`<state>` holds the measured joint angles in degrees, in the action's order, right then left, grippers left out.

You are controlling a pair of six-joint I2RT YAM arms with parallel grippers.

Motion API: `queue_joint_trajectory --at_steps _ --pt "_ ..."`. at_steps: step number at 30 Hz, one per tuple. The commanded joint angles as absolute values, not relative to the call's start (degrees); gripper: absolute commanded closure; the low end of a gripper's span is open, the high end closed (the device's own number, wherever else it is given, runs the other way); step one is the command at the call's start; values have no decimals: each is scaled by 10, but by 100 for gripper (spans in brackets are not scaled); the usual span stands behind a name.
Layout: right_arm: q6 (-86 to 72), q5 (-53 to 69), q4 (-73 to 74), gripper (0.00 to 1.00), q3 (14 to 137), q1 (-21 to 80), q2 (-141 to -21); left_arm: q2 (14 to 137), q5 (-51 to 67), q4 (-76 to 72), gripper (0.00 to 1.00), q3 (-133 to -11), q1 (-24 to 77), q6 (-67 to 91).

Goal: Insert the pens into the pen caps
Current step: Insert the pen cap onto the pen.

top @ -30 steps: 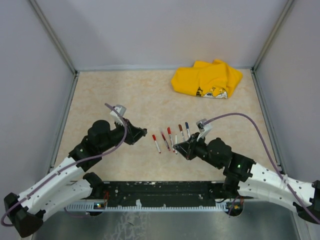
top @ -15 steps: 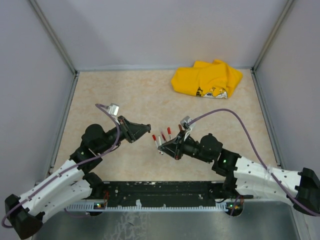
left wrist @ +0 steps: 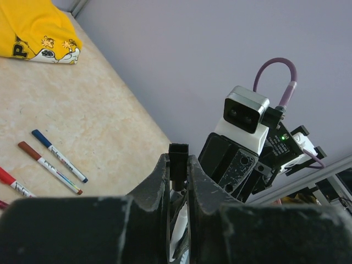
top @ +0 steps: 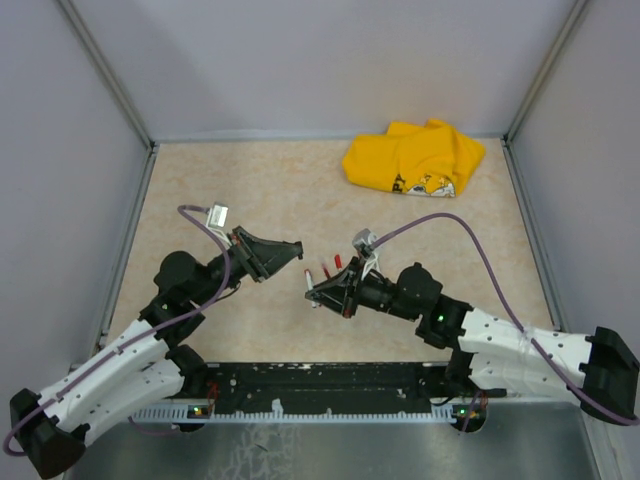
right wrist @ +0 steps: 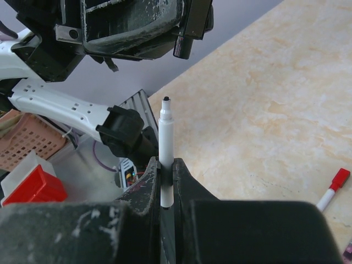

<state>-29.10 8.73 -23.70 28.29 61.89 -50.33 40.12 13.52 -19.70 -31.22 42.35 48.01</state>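
My left gripper (left wrist: 178,171) is shut on a short black pen cap (left wrist: 178,158), which sticks out past its fingertips. My right gripper (right wrist: 166,169) is shut on a white pen (right wrist: 166,137) with a bare black tip that points toward the cap (right wrist: 184,47). In the top view the left gripper (top: 296,249) and the right gripper (top: 316,292) face each other above the table, a short gap apart. Other pens lie on the table: a blue one (left wrist: 59,156), a brown one (left wrist: 49,168) and red-capped ones (top: 331,267).
A crumpled yellow cloth (top: 413,158) lies at the back right of the beige table (top: 230,190). Grey walls close in the back and both sides. A black rail (top: 330,378) runs along the near edge between the arm bases.
The right gripper has carried its pen left, away from the row of pens, toward the left gripper. The left gripper has risen a little and turned to face it.
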Motion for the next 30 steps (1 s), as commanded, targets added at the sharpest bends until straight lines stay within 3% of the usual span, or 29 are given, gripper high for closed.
queue_joint_trajectory --at_steps 1,30 --pt "-275 91 -291 100 317 622 -502 401 157 -237 100 -306 425 495" --pt "-277 68 -279 100 325 622 -492 419 215 -248 100 -310 425 512"
